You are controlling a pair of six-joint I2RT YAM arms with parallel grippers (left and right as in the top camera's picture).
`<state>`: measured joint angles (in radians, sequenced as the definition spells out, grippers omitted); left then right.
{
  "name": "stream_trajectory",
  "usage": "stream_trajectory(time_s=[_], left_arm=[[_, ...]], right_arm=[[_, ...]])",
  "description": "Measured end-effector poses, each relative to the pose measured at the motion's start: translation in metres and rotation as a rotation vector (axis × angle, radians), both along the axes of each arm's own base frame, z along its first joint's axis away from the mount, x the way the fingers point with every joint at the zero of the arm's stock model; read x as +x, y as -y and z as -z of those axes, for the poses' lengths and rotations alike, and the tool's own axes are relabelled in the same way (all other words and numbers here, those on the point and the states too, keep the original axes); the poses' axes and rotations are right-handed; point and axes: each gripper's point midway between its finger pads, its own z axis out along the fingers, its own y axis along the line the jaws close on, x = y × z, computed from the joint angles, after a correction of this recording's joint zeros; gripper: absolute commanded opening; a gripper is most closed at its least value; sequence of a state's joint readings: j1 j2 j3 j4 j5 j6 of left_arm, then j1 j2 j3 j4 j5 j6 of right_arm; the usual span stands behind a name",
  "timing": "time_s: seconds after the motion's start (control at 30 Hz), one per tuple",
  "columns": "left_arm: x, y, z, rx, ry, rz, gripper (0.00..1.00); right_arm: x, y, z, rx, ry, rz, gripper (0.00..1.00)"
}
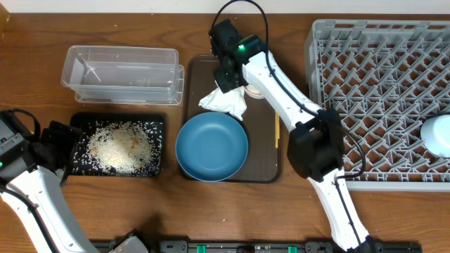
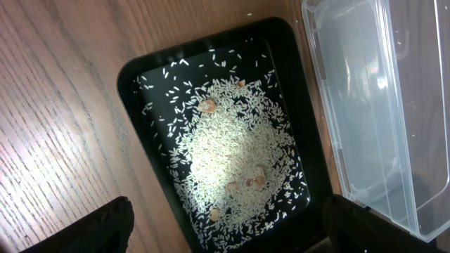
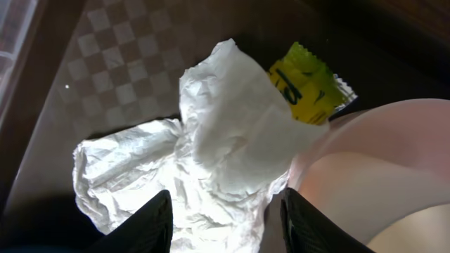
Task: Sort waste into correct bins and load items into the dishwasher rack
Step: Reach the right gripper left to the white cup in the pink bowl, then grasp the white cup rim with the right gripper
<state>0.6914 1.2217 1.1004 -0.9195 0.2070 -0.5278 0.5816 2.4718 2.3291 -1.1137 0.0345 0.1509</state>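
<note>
Napkin (image 3: 204, 169) on the brown serving tray (image 3: 105, 77) — right gripper (image 3: 228, 225) over it, fingers spread, nothing held.

At far left the left gripper (image 2: 235, 232) hangs wide open and empty above the black tray (image 2: 130, 74) of rice grains (image 2: 232, 154), with the clear container (image 2: 365, 105) just beside. The crumpled napkin lies between the dark blue bowl (image 1: 211, 146) and the pinkish cup (image 3: 380, 176). In the wrist view its long axis runs from a flat lobe at lower left to a raised peak at upper right, pointing at the green-yellow wrapper (image 3: 302, 88) it partly covers. Likely trouble: a pinch catches only a loose fold and slips, drags the wrapper along — or a finger knocks the cup against the napkin's right edge.
</note>
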Motion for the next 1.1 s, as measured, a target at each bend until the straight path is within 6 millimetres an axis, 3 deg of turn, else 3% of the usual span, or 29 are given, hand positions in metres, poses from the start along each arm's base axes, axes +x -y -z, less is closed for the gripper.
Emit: stream_trajectory(time_s=[0.27, 0.5, 0.6, 0.77, 0.97, 1.1], left_arm=[[0.0, 0.0, 0.0, 0.0, 0.0, 0.0, 0.89], [0.0, 0.0, 0.0, 0.0, 0.001, 0.0, 0.89], [0.0, 0.0, 0.0, 0.0, 0.001, 0.0, 0.89], [0.0, 0.0, 0.0, 0.0, 0.0, 0.0, 0.89], [0.0, 0.0, 0.0, 0.0, 0.001, 0.0, 0.89], [0.0, 0.0, 0.0, 0.0, 0.001, 0.0, 0.89]], right_arm=[[-0.005, 0.0, -0.01, -0.02, 0.013, -0.004, 0.52], [0.009, 0.022, -0.079, -0.03, 0.169, 0.047, 0.48], [0.012, 0.032, -0.092, -0.038, 0.191, 0.064, 0.48], [0.011, 0.041, -0.075, -0.069, 0.157, 0.075, 0.47], [0.005, 0.044, -0.034, -0.113, 0.086, 0.072, 0.47], [0.0, 0.046, -0.011, -0.125, 0.051, 0.068, 0.39]])
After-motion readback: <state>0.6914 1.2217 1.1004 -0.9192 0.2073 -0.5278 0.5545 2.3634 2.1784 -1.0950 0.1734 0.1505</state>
